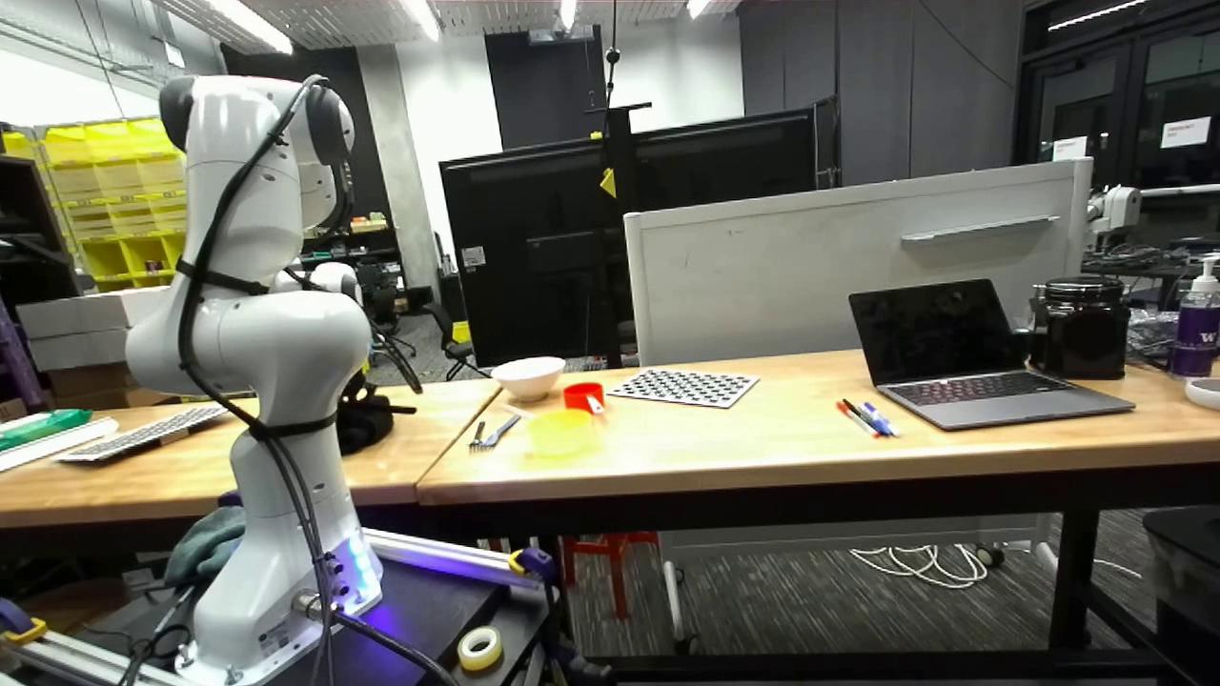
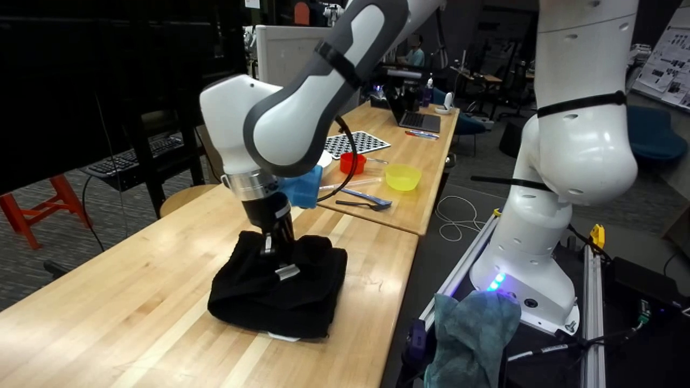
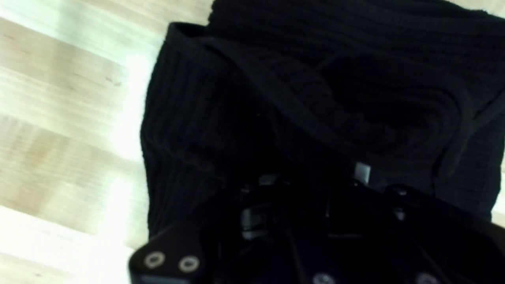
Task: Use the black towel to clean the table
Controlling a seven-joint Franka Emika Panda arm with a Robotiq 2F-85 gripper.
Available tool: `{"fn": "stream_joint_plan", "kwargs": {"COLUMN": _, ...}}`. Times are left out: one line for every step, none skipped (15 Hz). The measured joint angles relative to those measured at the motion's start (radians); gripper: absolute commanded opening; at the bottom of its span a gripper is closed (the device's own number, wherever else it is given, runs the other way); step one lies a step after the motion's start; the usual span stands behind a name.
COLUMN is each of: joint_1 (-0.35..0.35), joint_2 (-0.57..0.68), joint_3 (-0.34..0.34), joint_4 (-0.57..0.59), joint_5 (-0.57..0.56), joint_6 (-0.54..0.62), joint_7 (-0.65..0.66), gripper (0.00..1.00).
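The black towel [image 2: 280, 302] lies folded and rumpled on the wooden table [image 2: 161, 302] in an exterior view, a white bit showing under its front edge. It fills much of the wrist view [image 3: 189, 130], with ribbed folds and a raised loop. In an exterior view only part of the towel [image 1: 365, 426] shows behind the arm. My gripper [image 2: 279, 261] points down, its fingertips at the top of the towel. In the wrist view the gripper [image 3: 315, 177] is dark against the black cloth. The fingers are a little apart, but I cannot tell whether cloth is between them.
A yellow bowl [image 2: 402, 178], red cup [image 2: 352, 163], fork [image 2: 364, 205], blue utensil [image 2: 366, 196], checkered board [image 2: 356, 143], pens [image 2: 422, 134] and laptop [image 2: 420, 119] are farther along the tables. A keyboard [image 1: 143, 435] lies at the left in an exterior view.
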Motion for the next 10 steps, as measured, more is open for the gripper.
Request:
{"fn": "stream_joint_plan", "kwargs": {"joint_1": 0.014, "joint_2": 0.022, "joint_3": 0.001, "joint_4": 0.034, "joint_5": -0.009, "joint_6": -0.02, "joint_7": 0.009, "gripper": 0.04}}
{"fn": "stream_joint_plan", "kwargs": {"joint_1": 0.028, "joint_2": 0.044, "joint_3": 0.001, "joint_4": 0.069, "joint_5": -0.02, "joint_6": -0.042, "joint_7": 0.019, "gripper": 0.04}}
{"fn": "stream_joint_plan", "kwargs": {"joint_1": 0.042, "joint_2": 0.068, "joint_3": 0.001, "joint_4": 0.105, "joint_5": -0.03, "joint_6": -0.066, "joint_7": 0.026, "gripper": 0.04}}
{"fn": "stream_joint_plan", "kwargs": {"joint_1": 0.057, "joint_2": 0.092, "joint_3": 0.001, "joint_4": 0.144, "joint_5": -0.04, "joint_6": -0.093, "joint_7": 0.034, "gripper": 0.04}}
{"fn": "stream_joint_plan", "kwargs": {"joint_1": 0.072, "joint_2": 0.116, "joint_3": 0.001, "joint_4": 0.183, "joint_5": -0.05, "joint_6": -0.122, "joint_7": 0.042, "gripper": 0.04}}
{"fn": "stream_joint_plan", "kwargs": {"joint_1": 0.087, "joint_2": 0.141, "joint_3": 0.001, "joint_4": 0.224, "joint_5": -0.061, "joint_6": -0.154, "joint_7": 0.048, "gripper": 0.04}}
{"fn": "stream_joint_plan", "kwargs": {"joint_1": 0.103, "joint_2": 0.168, "joint_3": 0.001, "joint_4": 0.266, "joint_5": -0.073, "joint_6": -0.188, "joint_7": 0.056, "gripper": 0.04}}
{"fn": "stream_joint_plan", "kwargs": {"joint_1": 0.119, "joint_2": 0.195, "joint_3": 0.001, "joint_4": 0.311, "joint_5": -0.086, "joint_6": -0.224, "joint_7": 0.063, "gripper": 0.04}}
{"fn": "stream_joint_plan", "kwargs": {"joint_1": 0.134, "joint_2": 0.219, "joint_3": 0.0, "joint_4": 0.35, "joint_5": -0.095, "joint_6": -0.257, "joint_7": 0.067, "gripper": 0.04}}
{"fn": "stream_joint_plan", "kwargs": {"joint_1": 0.149, "joint_2": 0.244, "joint_3": -0.001, "joint_4": 0.392, "joint_5": -0.106, "joint_6": -0.292, "joint_7": 0.072, "gripper": 0.04}}
